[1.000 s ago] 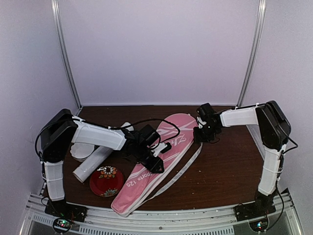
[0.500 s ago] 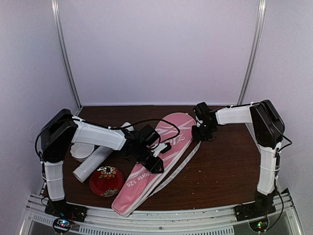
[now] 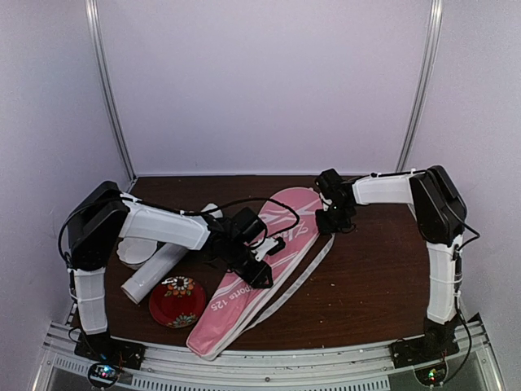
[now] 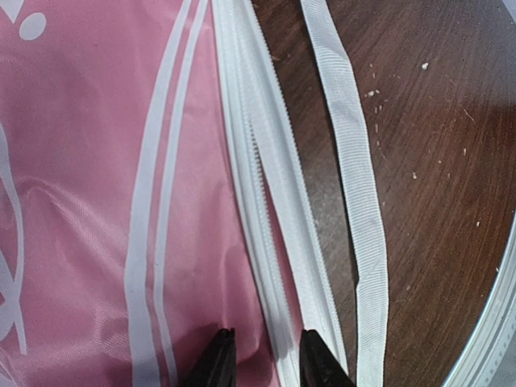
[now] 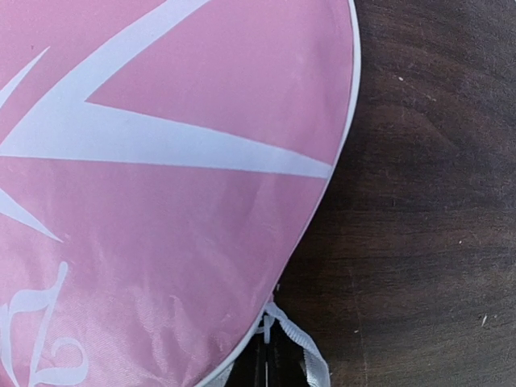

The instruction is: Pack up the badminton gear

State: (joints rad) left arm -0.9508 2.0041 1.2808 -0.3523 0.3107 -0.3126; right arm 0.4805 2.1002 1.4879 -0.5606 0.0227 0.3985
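The long pink bag with white lettering lies diagonally on the brown table, wide end at the back. My left gripper rests on the bag's middle. In the left wrist view its fingertips straddle the white zipper edge, and bunched pink fabric sits between them, with the jaws part open. My right gripper is at the right rim of the wide end. In the right wrist view it is shut on the small white zipper pull beside the pink cover. A long white tube lies to the left.
A red floral plate sits at the front left, next to the tube. A white bowl shows partly behind the left arm. The bag's white strap trails over the table to the bag's right. Walls enclose the back and sides.
My right gripper has slid left to the bag's rim and closed its jaws there. The left arm and the bag have stayed put.
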